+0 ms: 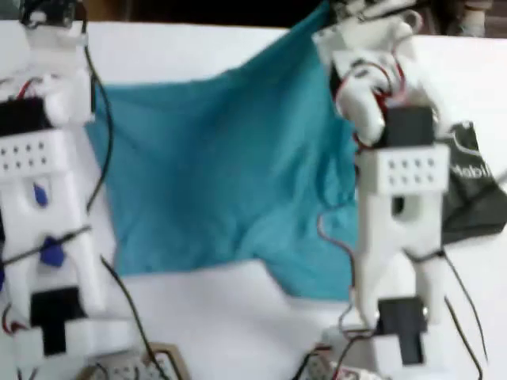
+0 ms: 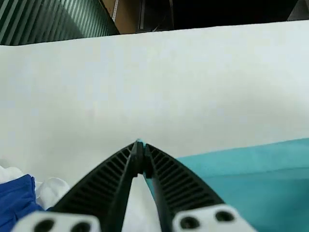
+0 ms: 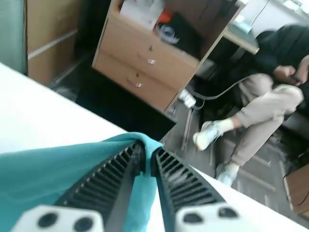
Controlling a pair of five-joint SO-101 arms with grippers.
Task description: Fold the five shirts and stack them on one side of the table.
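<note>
A teal shirt (image 1: pixel 230 174) lies spread over the middle of the white table (image 1: pixel 198 47). Its far right corner is lifted off the table by my right gripper (image 3: pixel 146 152), which is shut on that corner of the teal shirt (image 3: pixel 58 169); in the high view this gripper (image 1: pixel 329 20) is at the table's far edge. My left gripper (image 2: pixel 140 150) is shut with a sliver of teal at its tips, and the rest of the teal shirt (image 2: pixel 251 169) lies beside it. The left arm (image 1: pixel 40 158) stands along the shirt's left edge.
A dark shirt (image 1: pixel 475 190) lies at the table's right edge behind the right arm (image 1: pixel 396 198). Blue cloth (image 2: pixel 17 203) and white cloth (image 2: pixel 53 188) lie near the left gripper. Bare table stretches in front of the teal shirt. Cables hang beside both arms.
</note>
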